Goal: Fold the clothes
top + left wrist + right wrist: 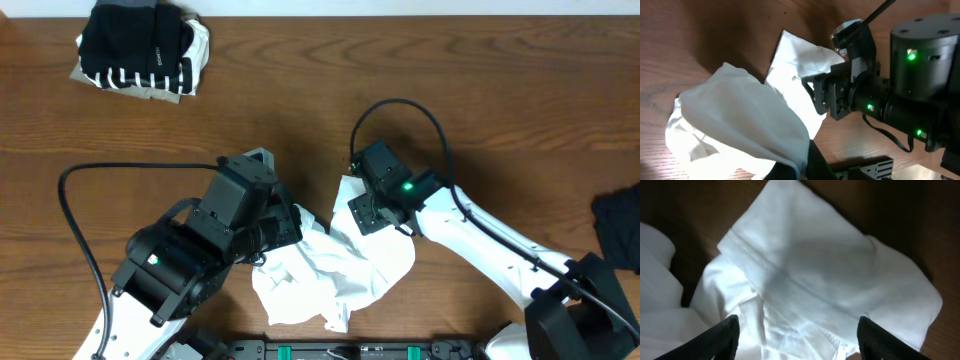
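The white T-shirt (pixel 330 275) lies crumpled at 6 o'clock on the tabletop (pixel 480 90). One bunch is pinched in the closed jaws of the left gripper (pixel 288 228), while the right gripper (pixel 800 342) hovers with its jaws wide over a stitched hem at the heap's 1 o'clock corner. To do this well, I judge the right should bite only that hem layer, then both arms should draw apart toward 9 and 3 o'clock, spreading the cloth flat before any fold.
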`<state>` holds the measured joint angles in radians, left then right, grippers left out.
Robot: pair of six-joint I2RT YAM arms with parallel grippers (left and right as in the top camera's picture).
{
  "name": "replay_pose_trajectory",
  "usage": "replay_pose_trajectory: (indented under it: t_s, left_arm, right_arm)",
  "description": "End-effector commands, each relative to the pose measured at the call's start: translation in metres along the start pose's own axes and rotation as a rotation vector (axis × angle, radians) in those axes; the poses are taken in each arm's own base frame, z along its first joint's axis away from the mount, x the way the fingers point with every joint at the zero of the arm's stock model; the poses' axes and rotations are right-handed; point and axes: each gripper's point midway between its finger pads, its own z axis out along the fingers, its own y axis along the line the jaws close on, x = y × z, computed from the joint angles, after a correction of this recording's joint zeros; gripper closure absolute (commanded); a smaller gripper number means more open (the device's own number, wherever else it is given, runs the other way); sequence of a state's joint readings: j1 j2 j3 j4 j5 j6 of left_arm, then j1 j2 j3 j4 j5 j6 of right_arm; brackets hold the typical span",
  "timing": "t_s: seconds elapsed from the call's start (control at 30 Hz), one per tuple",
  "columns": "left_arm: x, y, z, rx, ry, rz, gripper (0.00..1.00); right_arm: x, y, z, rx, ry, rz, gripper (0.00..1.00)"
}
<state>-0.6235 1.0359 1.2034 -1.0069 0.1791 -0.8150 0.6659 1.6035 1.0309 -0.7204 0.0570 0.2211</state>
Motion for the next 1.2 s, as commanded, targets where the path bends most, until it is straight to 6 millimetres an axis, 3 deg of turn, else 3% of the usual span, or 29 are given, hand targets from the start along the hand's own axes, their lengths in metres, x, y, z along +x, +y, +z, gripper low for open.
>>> replay_pose_trajectory:
  t_s: [0.0, 0.27, 0.47, 0.87, 1.17]
  left_arm:
    - [-0.006, -0.003, -0.005, 0.003, -0.026, -0.002, 0.94]
    - [-0.007, -0.003, -0.005, 0.000, -0.028, 0.003, 0.94]
    - [-0.007, -0.002, -0.005, 0.000, -0.028, 0.009, 0.94]
    - [-0.006, -0.001, -0.005, -0.005, -0.024, 0.009, 0.94]
    - [-0.005, 0.006, -0.005, -0.040, -0.026, 0.017, 0.94]
  right_arm:
    - [0.005, 0.005, 0.001, 0.016, 0.009, -0.039, 0.29]
    - [0.019, 0.027, 0.017, 0.017, 0.065, -0.115, 0.31]
    - [0.025, 0.019, 0.030, 0.072, 0.099, -0.105, 0.36]
    - [0.014, 0.005, 0.029, 0.128, 0.064, -0.039, 0.87]
    - [-0.010, -0.058, 0.012, 0.254, 0.034, 0.199, 0.99]
